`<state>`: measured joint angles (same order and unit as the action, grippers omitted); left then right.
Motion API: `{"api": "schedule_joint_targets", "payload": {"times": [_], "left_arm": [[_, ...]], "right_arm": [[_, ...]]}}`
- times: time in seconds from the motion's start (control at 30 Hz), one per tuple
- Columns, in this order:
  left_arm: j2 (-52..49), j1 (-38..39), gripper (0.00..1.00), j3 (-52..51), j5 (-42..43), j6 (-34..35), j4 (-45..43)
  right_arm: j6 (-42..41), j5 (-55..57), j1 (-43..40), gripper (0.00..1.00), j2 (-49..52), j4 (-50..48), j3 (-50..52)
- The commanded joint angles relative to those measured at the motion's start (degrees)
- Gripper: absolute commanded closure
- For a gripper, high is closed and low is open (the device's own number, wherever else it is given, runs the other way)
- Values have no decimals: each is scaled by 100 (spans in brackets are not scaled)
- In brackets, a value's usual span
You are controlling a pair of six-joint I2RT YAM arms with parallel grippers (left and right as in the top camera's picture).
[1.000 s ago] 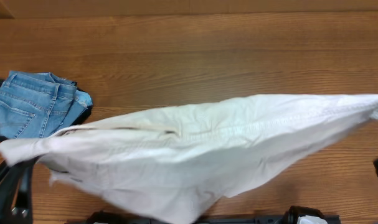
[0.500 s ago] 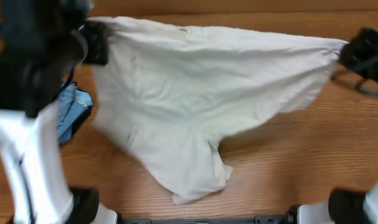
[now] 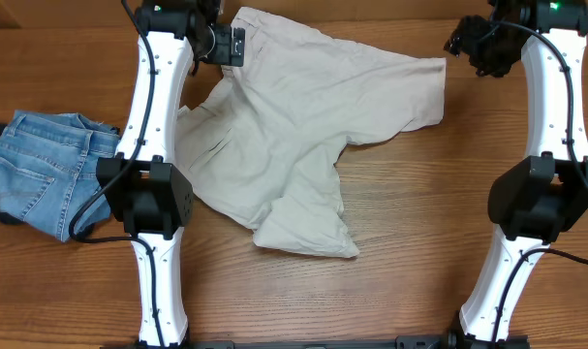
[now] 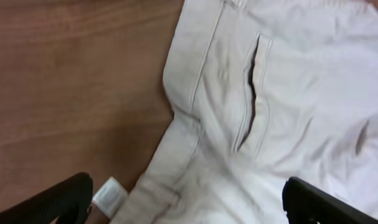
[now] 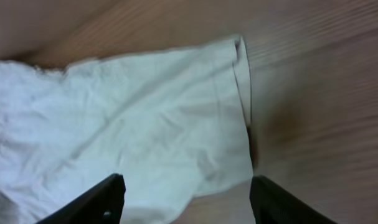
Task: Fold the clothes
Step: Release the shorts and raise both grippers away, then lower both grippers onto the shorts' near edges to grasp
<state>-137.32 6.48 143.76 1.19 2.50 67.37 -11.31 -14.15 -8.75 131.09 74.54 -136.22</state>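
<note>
- Bench [image 3: 400, 252]: brown wood-grain boards fill every view, and you see nothing of the room beyond them. The bare stretch at the near side gives you space to fold.
- Beige shorts [image 3: 313, 116]: they lie spread but rumpled across the far middle of the bench. The waistband end is by the left arm, one leg reaches right and the other bunches toward the near edge. I judge they are laid out flat so that folding can begin, and you will want the creases smoothed first.
- Blue jeans [image 3: 42, 170]: they sit folded at the left edge, apart from the shorts, likely already done.
- Left pincer [image 4: 189, 208]: its fingers stand wide apart over the waistband and pocket slit, gripping nothing.
- Right pincer [image 5: 185, 199]: it is also apart, hanging above the hem corner of the right leg, with no cloth caught between the fingers.
- White label [image 4: 111, 196]: it pokes out by the waistband, just beside the left finger.
</note>
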Motion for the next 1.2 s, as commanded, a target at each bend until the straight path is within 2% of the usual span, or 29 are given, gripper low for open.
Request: {"api": "schedule_joint_targets", "payload": {"times": [0.0, 0.1, 0.2, 0.3, 0.4, 0.47, 0.5, 0.57, 0.7, 0.77, 0.83, 0.9, 0.97, 1.0, 1.07, 1.13, 1.17], "left_arm": [[509, -164, 0, 433, -166, 4, 509], [1255, -188, 0, 542, -203, -122, 994], [2341, -166, 0, 540, -170, -101, 1860], [2758, -168, 0, 540, -162, 74, 2855], [2750, -173, 0, 275, 122, 269, 2944], [2752, -173, 1, -197, 256, 267, 2944], [2767, -155, 9, -516, 291, 243, 2944], [3049, -146, 10, -1207, 291, 177, 2944], [4459, -146, 9, -2542, 291, 236, 2944], [5180, -146, 7, -3217, 286, 380, 2898], [5829, -146, 5, -4297, 291, 549, 2385], [6033, -146, 4, -5278, 295, 658, 1698], [5895, -146, 5, -6260, 551, 656, 938], [5779, -129, 7, -6704, 741, 651, 492], [5560, -63, 6, -7202, 811, 656, -101], [5263, 13, 5, -7377, 918, 649, -396], [5130, 42, 3, -7392, 918, 625, -490]], "right_arm": [[177, -101, -142, 32, -341, 461, -68], [546, -433, -144, 31, -839, 815, -68], [531, -444, -131, 28, -1808, 1488, -68], [385, -551, -13, 24, -2282, 2238, -68], [363, -699, 339, 24, -2297, 2253, 17], [367, -688, 774, 24, -2306, 2253, 179], [376, -682, 1025, 24, -2400, 2253, 289], [385, -293, 1449, 23, -2957, 2253, 511], [382, 284, 1679, 19, -4599, 2251, 758], [210, 317, 1679, 11, -5333, 2249, 1113], [-221, 562, 1679, 11, -5978, 2223, 2334], [-490, 391, 1679, 15, -6196, 1950, 3956], [-457, -170, 1679, 29, -6148, 1115, 5932], [-247, -498, 1679, 31, -6078, 529, 6843], [374, -1226, 1679, 30, -5897, -437, 8046], [645, -1360, 1681, 32, -5707, -1067, 8793], [896, -1620, 1692, 36, -5659, -1261, 8974]]}}
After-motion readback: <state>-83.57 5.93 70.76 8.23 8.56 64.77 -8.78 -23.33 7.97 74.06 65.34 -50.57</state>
